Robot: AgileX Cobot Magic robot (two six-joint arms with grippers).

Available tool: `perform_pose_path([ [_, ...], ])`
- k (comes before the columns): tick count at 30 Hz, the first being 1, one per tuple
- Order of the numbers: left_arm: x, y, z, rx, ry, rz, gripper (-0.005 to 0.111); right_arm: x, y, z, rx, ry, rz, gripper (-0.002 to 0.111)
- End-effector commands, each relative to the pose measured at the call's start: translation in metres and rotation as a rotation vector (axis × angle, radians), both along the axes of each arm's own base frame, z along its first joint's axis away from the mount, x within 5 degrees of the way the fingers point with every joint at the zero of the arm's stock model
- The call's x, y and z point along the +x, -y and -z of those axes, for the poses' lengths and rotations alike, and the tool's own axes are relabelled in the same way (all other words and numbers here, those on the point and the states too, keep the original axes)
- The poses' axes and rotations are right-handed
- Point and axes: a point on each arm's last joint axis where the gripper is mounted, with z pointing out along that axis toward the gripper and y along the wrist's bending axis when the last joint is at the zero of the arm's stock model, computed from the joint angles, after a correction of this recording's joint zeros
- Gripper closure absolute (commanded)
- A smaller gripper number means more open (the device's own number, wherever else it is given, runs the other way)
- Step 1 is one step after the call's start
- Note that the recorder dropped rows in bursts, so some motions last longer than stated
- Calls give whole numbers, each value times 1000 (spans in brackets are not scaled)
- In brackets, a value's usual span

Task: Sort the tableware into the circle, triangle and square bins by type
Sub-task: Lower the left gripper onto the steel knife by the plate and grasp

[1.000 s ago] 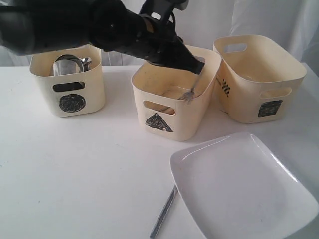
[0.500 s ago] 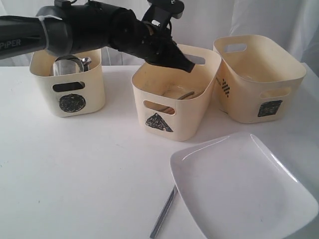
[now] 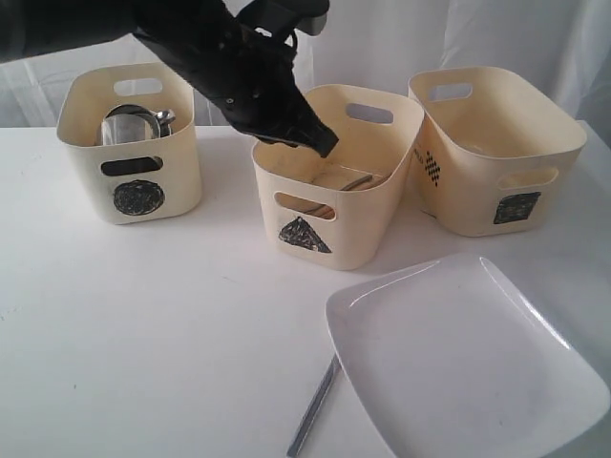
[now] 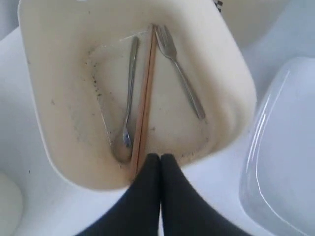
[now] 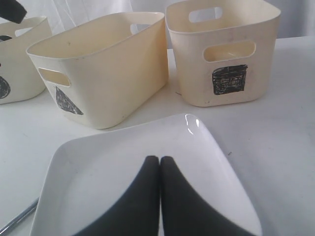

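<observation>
Now the jaws of my left gripper (image 4: 160,156) are pressed shut with nothing in them, hanging over one rim of the triangle bin (image 3: 382,219). Down inside lie the fork (image 4: 182,73), the spoon (image 4: 129,98) and the wooden chopsticks (image 4: 145,98), flat on the bottom. The jaws of my right gripper (image 5: 160,158) are shut and empty too, held well above the counter, clear of the big white plate (image 3: 458,353).

I think the knife (image 3: 313,408) is next. One end sits right at the plate's edge; I cannot tell if it goes under. To do it well I should lift straight up so I don't bump the bin. Then I should open the jaws before coming down and pinch the knife across its thin middle, away from the plate. It looks flat and slippery, so I should go low and slow.
</observation>
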Motion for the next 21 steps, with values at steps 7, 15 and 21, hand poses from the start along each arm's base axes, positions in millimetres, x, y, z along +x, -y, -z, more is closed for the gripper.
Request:
perform_pose_path([
  [7, -49, -26, 40, 29, -184, 4, 107, 0, 0, 1, -1, 13, -1, 108],
  [15, -94, -11, 94, 62, -318, 75, 107, 0, 0, 1, -1, 13, -1, 108],
  [21, -112, 0, 99, 61, -329, 122, 107, 0, 0, 1, -1, 13, -1, 108],
])
